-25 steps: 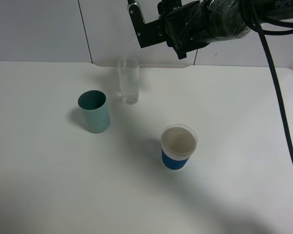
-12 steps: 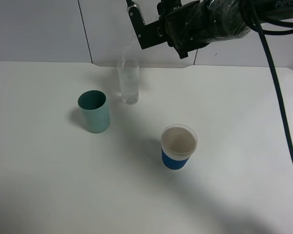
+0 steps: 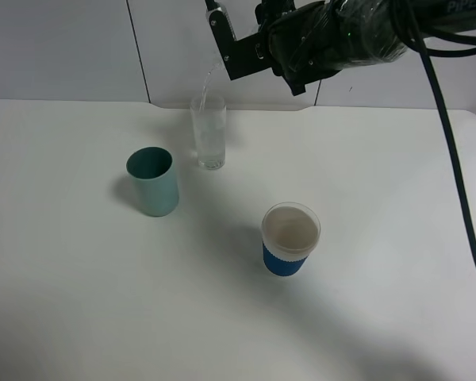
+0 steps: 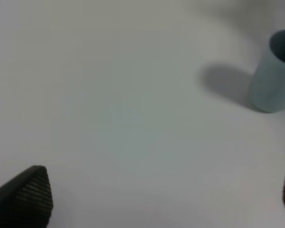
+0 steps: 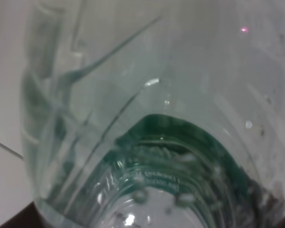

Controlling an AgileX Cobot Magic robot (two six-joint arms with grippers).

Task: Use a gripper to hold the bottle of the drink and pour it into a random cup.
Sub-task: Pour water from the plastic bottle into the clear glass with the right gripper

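White table (image 3: 397, 309) against a white panelled wall (image 3: 63, 48) | glass tumbler (image 3: 209, 135) at the back, teal cup (image 3: 153, 182) and blue-sleeved paper cup (image 3: 289, 242) nearer | right gripper (image 3: 236, 49) clenched on the bottle (image 5: 156, 142) above the tumbler, thin stream falling in | left gripper (image 4: 156, 194) jaws spread

Clear bottle (image 5: 152, 109) fills view, very close; green label visible through plastic.

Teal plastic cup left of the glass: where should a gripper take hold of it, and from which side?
Probably across the mid wall of the teal plastic cup, approaching level from the left: it stands upright, with bare white table on that side.
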